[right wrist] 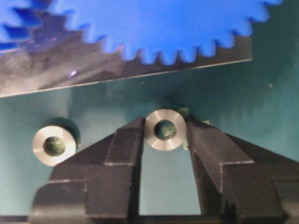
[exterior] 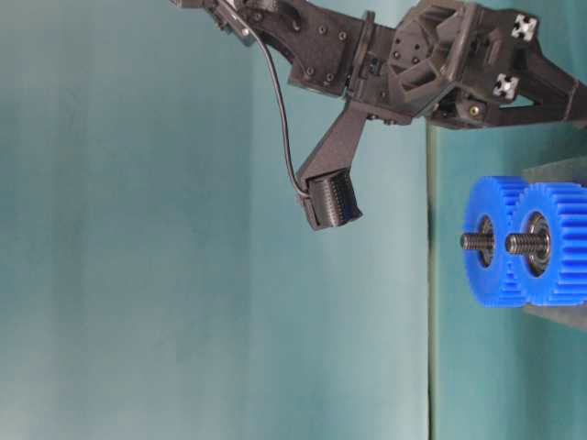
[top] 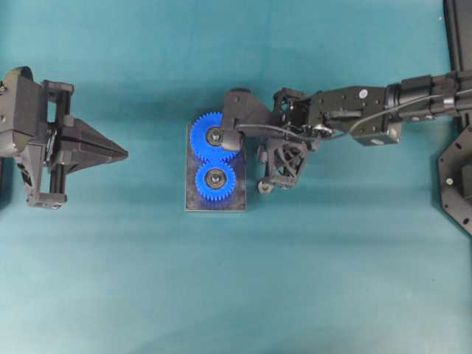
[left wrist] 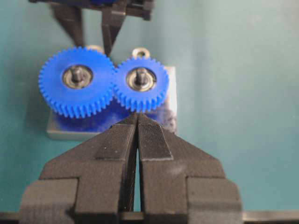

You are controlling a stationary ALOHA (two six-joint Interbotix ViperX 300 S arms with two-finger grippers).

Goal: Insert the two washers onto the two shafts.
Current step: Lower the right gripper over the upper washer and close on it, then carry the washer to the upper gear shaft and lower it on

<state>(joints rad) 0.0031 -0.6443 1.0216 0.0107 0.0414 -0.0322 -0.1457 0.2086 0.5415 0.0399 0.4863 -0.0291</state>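
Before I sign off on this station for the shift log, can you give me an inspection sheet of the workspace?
Surface: teal mat, no debris seen.
Job's things: two blue gears on threaded shafts, on a grey base plate; one washer between the right gripper's fingers, a second washer lying on the mat beside it.
Clutter: nothing seen.
Grippers: right gripper around the washer; left gripper shut, empty, facing the gears.
Cables: black cable looping to the right wrist camera.
Surroundings: black frame parts at right edge.
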